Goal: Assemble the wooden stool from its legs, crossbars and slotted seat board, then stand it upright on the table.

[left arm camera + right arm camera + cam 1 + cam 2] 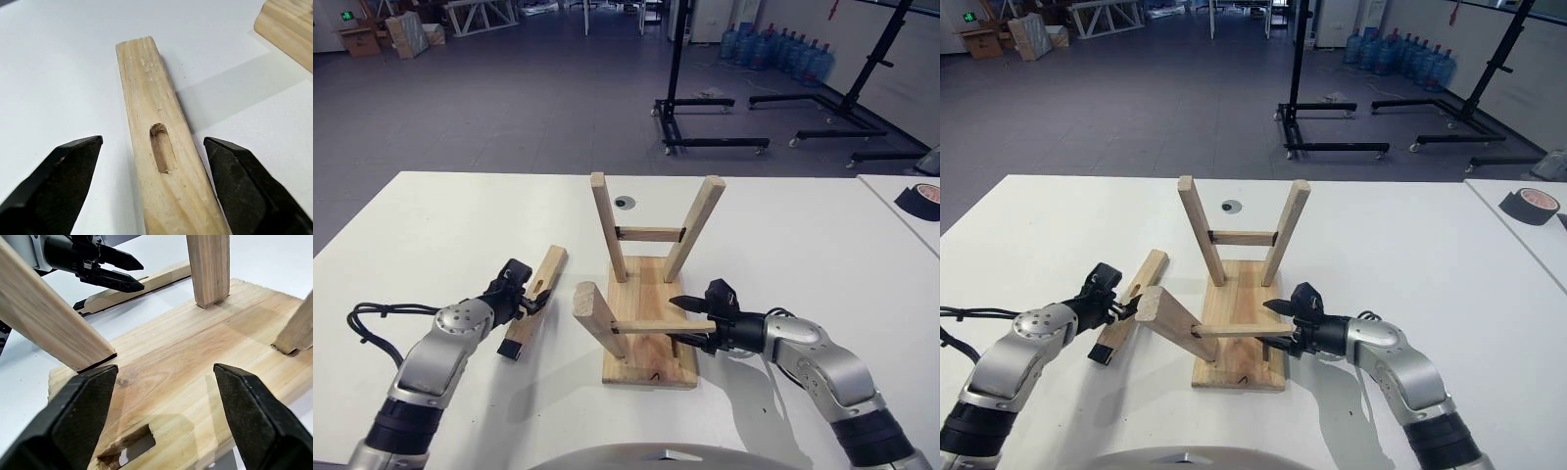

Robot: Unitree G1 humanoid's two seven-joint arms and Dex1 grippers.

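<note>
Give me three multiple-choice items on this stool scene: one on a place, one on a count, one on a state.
1. Where does the loose leg lie relative to the seat board?
A. To the robot's left of it
B. On top of it
C. To the robot's right of it

2. How many legs are set in the seat board?
A. Two
B. Three
C. Four

3. What is the state of the left tool?
A. Open
B. Shut on the seat board's edge
C. Shut on nothing

Answers:
1 A: it lies flat on the table, left of the board.
2 B: two upright far legs and one tilted near leg.
3 A: its fingers stand apart on either side of the loose leg.
</note>
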